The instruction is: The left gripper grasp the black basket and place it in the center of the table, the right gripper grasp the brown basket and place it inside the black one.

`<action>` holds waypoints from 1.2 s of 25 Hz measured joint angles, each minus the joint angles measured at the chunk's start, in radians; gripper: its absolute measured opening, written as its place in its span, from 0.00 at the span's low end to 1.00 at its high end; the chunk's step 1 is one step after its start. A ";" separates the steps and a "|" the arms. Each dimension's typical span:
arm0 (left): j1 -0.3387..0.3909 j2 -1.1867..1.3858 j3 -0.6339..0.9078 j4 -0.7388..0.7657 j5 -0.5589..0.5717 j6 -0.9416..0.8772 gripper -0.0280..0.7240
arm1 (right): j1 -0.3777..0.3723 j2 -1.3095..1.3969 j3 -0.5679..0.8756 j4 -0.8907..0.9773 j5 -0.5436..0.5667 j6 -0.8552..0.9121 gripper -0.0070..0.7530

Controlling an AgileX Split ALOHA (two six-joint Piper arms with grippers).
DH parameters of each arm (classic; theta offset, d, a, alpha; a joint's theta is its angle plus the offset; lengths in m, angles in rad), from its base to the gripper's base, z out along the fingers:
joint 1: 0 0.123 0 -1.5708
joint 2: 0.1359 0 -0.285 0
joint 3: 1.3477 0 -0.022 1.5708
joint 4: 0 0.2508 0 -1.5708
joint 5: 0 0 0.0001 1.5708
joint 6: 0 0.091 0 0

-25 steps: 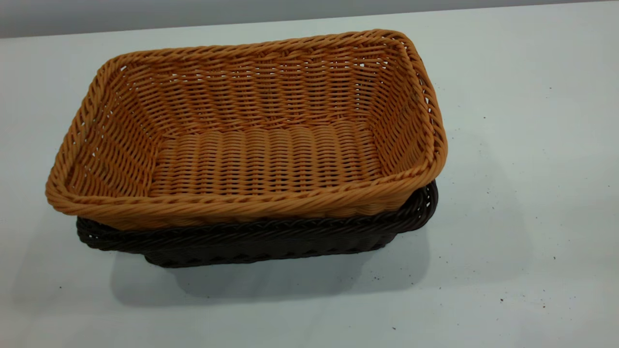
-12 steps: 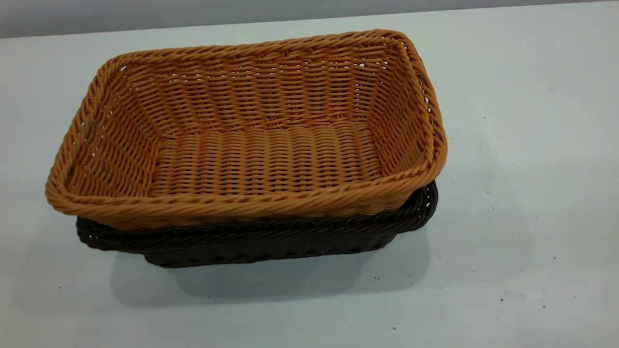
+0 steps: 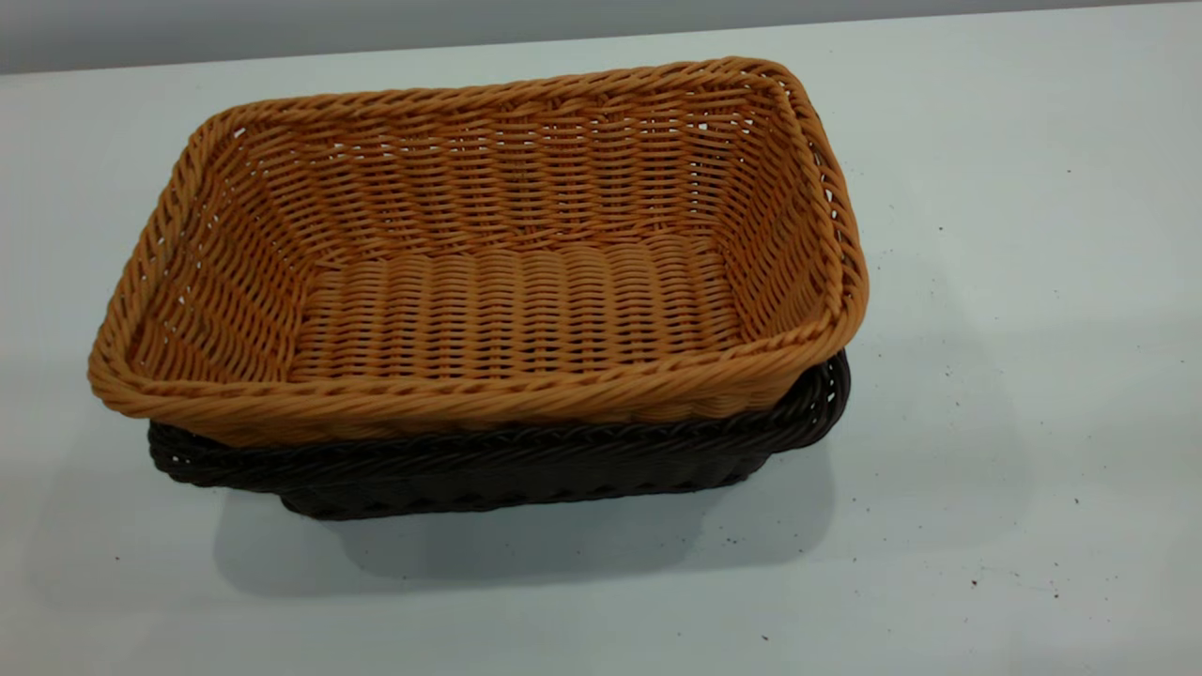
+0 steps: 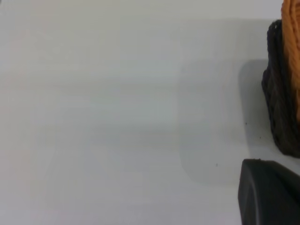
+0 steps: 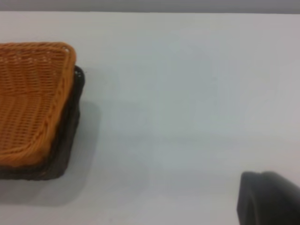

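- Brown basket (image 3: 488,253) sits nested inside black basket (image 3: 526,469); the dark rim shows below the tan one along the near side and right end.
- The stack rests mid-table (image 3: 1014,282), upright, rims roughly parallel.
- Left gripper (image 4: 269,192) and right gripper (image 5: 269,197): only a dark edge visible in each wrist view, well apart from the baskets. Finger opening: cannot tell; nothing visibly held.
- Judgement: both placements look done; nothing remains.

The brown basket (image 3: 488,272) hides most of the black basket (image 3: 526,465); only a dark edge of each gripper's fingers shows.
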 joint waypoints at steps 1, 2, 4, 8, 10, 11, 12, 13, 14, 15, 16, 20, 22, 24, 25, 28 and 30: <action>0.000 -0.017 0.000 0.000 0.000 0.000 0.04 | -0.008 0.000 0.000 0.001 0.000 0.000 0.01; 0.000 -0.034 0.000 0.000 0.000 0.000 0.04 | -0.017 0.000 0.000 0.001 0.000 0.000 0.01; 0.000 -0.058 0.000 0.000 0.001 0.000 0.04 | -0.037 -0.001 0.000 0.001 0.000 0.000 0.01; 0.000 -0.073 0.000 0.000 0.001 0.000 0.04 | -0.081 -0.027 0.000 0.001 -0.001 0.000 0.01; 0.000 -0.073 0.000 0.000 0.001 0.000 0.04 | -0.100 -0.049 0.000 0.001 -0.001 0.000 0.01; 0.000 -0.073 0.000 0.000 0.001 0.000 0.04 | -0.108 -0.055 0.000 0.001 0.000 0.000 0.01; 0.000 -0.073 0.000 0.000 0.001 0.000 0.04 | -0.116 -0.055 0.000 0.001 0.000 0.000 0.01; 0.000 -0.073 0.000 0.000 0.001 0.000 0.04 | -0.123 -0.055 0.000 0.001 0.000 0.000 0.01; 0.000 -0.073 0.000 0.000 0.001 0.000 0.04 | -0.124 -0.055 0.000 0.001 0.000 0.000 0.01; 0.001 -0.074 0.000 0.000 0.001 0.000 0.04 | -0.124 -0.055 0.000 0.001 0.000 0.000 0.01; 0.001 -0.077 0.000 0.000 0.001 0.000 0.04 | -0.124 -0.055 0.000 0.001 0.000 0.000 0.01; 0.007 -0.096 0.000 0.000 0.001 0.000 0.04 | -0.124 -0.053 0.000 0.001 0.000 0.000 0.01; 0.007 -0.096 0.000 0.000 0.001 0.000 0.04 | -0.124 -0.053 0.000 0.001 0.000 0.000 0.01; 0.007 -0.096 0.000 0.000 0.001 0.000 0.04 | -0.124 -0.053 0.000 0.001 0.000 0.000 0.01; 0.007 -0.096 0.000 0.000 0.001 0.000 0.04 | -0.124 -0.053 0.000 0.001 0.000 0.000 0.01; 0.007 -0.096 0.000 0.000 0.001 0.000 0.04 | -0.124 -0.053 0.000 0.001 0.000 0.000 0.01; 0.007 -0.096 0.000 0.000 0.001 0.000 0.04 | -0.124 -0.053 0.000 0.001 0.000 0.000 0.01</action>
